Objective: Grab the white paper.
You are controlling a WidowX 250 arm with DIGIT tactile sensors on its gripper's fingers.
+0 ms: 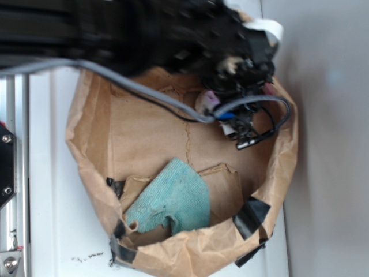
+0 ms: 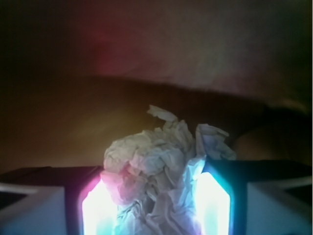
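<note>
Evidently the jaws are closed on the white paper (image 2: 156,171), pinched between both glowing pads, at two o'clock inside the brown paper bag (image 1: 144,138), opposite the teal cloth (image 1: 173,202)

Off-white, grey-creased white paper (image 2: 161,156); teal cloth (image 1: 176,199); brown bag (image 1: 144,133)

Big brown paper bag (image 1: 144,138) lying open on the white bench (image 1: 52,231), with black tape (image 1: 252,214) on its rim. Teal cloth (image 1: 173,199) inside, toward the near edge. Black arm (image 1: 144,29) reaching in from the far-left corner, grey cable (image 1: 144,89) hanging off it. Claw (image 1: 242,124) low inside the bag, blurry.
</note>
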